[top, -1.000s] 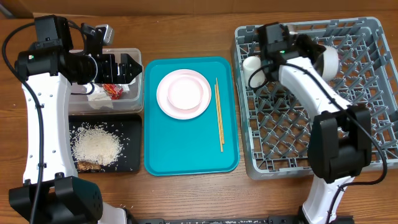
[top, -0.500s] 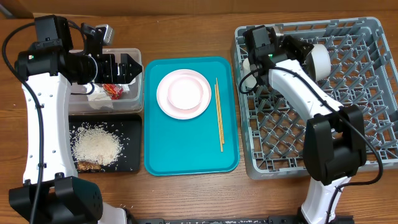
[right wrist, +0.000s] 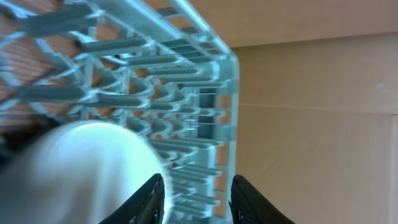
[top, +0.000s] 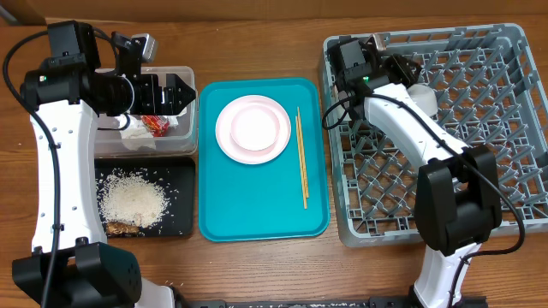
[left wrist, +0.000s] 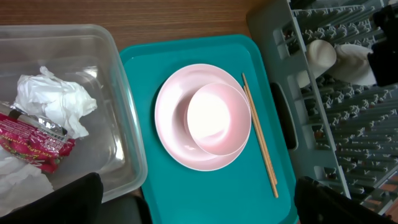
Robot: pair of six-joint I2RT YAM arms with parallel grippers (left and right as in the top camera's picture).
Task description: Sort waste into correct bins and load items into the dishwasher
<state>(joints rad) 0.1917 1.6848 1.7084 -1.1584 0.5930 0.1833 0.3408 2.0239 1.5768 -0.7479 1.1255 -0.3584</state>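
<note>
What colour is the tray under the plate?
Teal. The tray shows best in the overhead view.

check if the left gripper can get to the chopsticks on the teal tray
Probably yes: the chopsticks lie bare on the teal tray, nothing over them, and the left gripper hangs open nearby.

Tub behind shallow tray; bowl on plate, chopsticks right, on serving tray; rack rightmost, second bowl seemingly inside.
</note>
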